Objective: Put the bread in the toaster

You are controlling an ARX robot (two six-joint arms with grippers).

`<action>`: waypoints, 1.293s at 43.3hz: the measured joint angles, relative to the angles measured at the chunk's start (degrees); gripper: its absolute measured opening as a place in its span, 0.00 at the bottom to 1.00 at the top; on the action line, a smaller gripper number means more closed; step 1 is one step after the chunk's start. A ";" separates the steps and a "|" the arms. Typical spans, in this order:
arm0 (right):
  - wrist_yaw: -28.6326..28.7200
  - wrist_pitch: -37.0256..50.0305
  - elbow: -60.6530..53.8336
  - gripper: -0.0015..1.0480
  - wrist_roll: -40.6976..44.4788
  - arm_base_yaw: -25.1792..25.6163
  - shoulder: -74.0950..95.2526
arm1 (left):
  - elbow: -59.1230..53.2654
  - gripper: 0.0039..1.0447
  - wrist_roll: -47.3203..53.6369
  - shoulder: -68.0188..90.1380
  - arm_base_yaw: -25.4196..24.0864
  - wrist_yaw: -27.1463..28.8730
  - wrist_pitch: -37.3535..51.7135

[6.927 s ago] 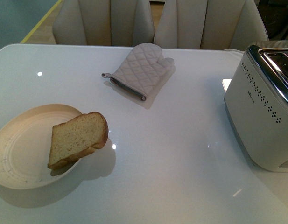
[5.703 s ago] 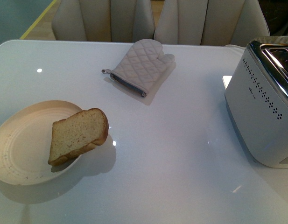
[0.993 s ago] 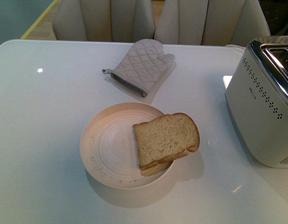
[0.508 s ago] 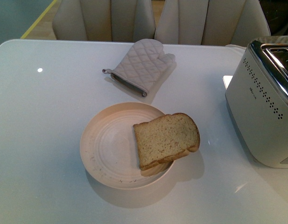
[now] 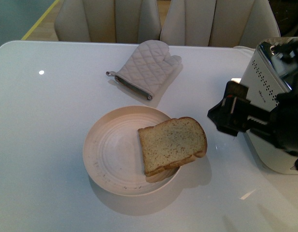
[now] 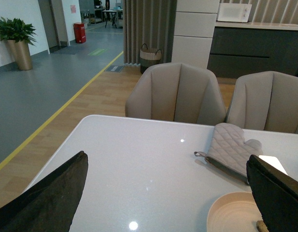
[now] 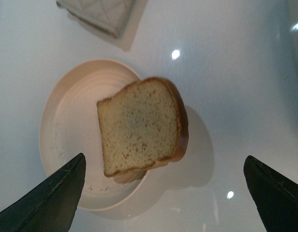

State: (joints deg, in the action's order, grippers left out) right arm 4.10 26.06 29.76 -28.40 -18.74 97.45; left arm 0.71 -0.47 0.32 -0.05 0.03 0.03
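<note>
The plate (image 5: pixel 107 150) sits nearest, on the white table (image 5: pixel 52 121). It is round & cream, w/ faint rings and a few tiny dark specks inside. The bread (image 5: pixel 173 145) lies on the R side of the plate. It is one thick slice, light tan w/ small specks and a brown crust. It is tilted. Its low end is down in the plate, and its round top pokes out past the rim, toward the toaster (image 5: pixel 264 82). The bread is not in the toaster; the two are well apart.

The right gripper (image 5: pixel 231 113) is black. In the front view it hangs btw the bread and the toaster, in front of the toaster's white side. The R wrist view looks down at the bread, w/ one dark finger (image 7: pixel 47 198) on each side. The fingers are spread wide & touch nothing.

The toaster stands at the R edge of the table. It is white w/ a shiny top and rows of small dark dots. There is a small dark logo on its side, but it is too tiny to read.

The left gripper (image 6: pixel 165 162) shows only in the L wrist view. Its two dark fingers are far apart too, w/ nothing held.

Farther back lies a grey quilted oven mitt (image 5: pixel 146 67), flat on the table. Behind the table stand two beige chairs (image 5: pixel 110 21).
</note>
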 joint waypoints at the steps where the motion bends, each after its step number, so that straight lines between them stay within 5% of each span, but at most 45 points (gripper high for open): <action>1: 0.48 0.61 0.22 0.91 -0.72 0.02 1.81 | 0.00 0.94 0.00 0.00 0.00 0.00 0.00; 27: 8.52 7.56 12.52 0.91 -11.91 0.37 26.97 | 0.00 0.94 0.00 0.00 0.00 0.00 0.00; 46: 10.95 9.01 14.56 0.13 -17.55 -0.20 29.22 | 0.00 0.94 0.00 0.00 0.00 -0.02 0.00; 50: 10.91 9.07 13.51 0.04 -17.75 0.22 25.92 | 0.00 0.94 0.00 0.00 0.00 0.00 0.00; 56: 10.25 7.65 12.90 0.03 -16.81 1.20 18.91 | 0.00 0.94 0.00 0.00 0.00 0.00 0.00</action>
State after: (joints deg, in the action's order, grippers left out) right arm 14.35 33.71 42.65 -45.21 -17.54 116.36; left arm 0.71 -0.47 0.32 -0.05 0.03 0.03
